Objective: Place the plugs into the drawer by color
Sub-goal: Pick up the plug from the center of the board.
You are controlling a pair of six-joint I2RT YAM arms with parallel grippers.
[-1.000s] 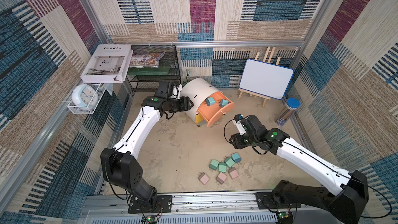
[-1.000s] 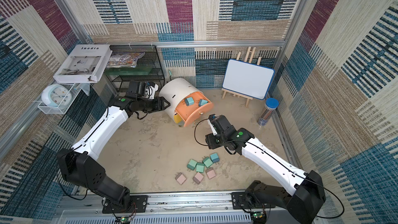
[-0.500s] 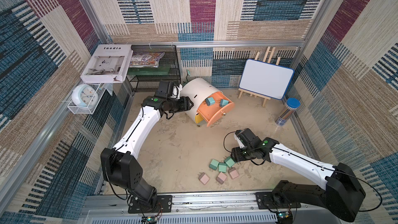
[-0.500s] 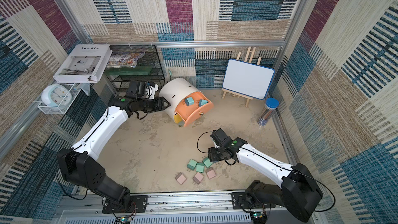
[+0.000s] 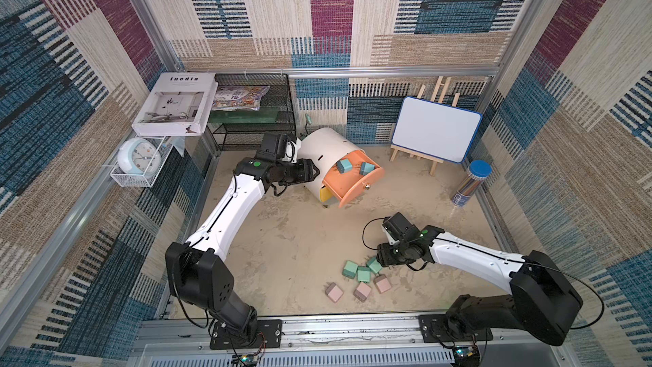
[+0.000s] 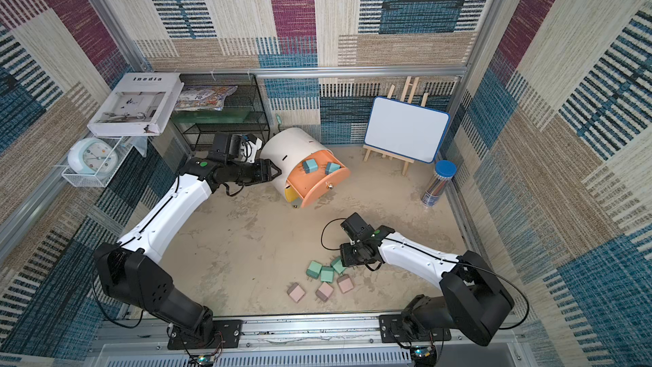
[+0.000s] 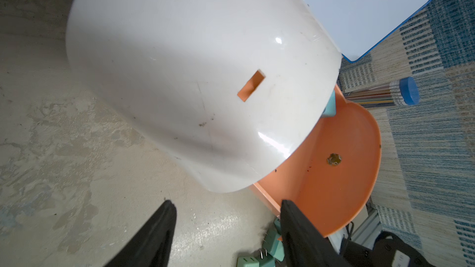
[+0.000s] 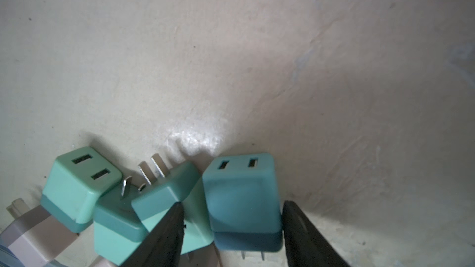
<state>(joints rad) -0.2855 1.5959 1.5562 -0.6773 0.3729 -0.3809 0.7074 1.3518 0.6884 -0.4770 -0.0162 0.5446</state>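
The white drawer cabinet [image 5: 328, 150] stands at the back with its peach top drawer [image 5: 356, 185] pulled out; two light blue plugs [image 5: 344, 165] [image 5: 367, 168] lie in it. My left gripper [image 5: 317, 172] is open beside the cabinet's white wall [image 7: 192, 73], nothing between its fingers [image 7: 154, 235]. Near the front, three mint plugs [image 5: 363, 274] and three pink plugs [image 5: 362, 291] lie clustered on the floor. My right gripper [image 8: 232, 203] is down at that cluster, open, its jaws straddling a light blue plug [image 8: 241, 196]; one finger rests over a mint plug [image 8: 164, 191].
A black wire-mesh shelf [image 5: 254, 125] with a book [image 5: 176, 104] stands at the back left, and a clock [image 5: 138, 155] sits in a wall basket. A whiteboard on an easel [image 5: 435, 134] and a blue-capped pencil tube [image 5: 471, 181] stand at the back right.
My right arm has swung from near the peach drawer down to the plug cluster at the front and lowered over the blue plug. The left arm has stayed put.
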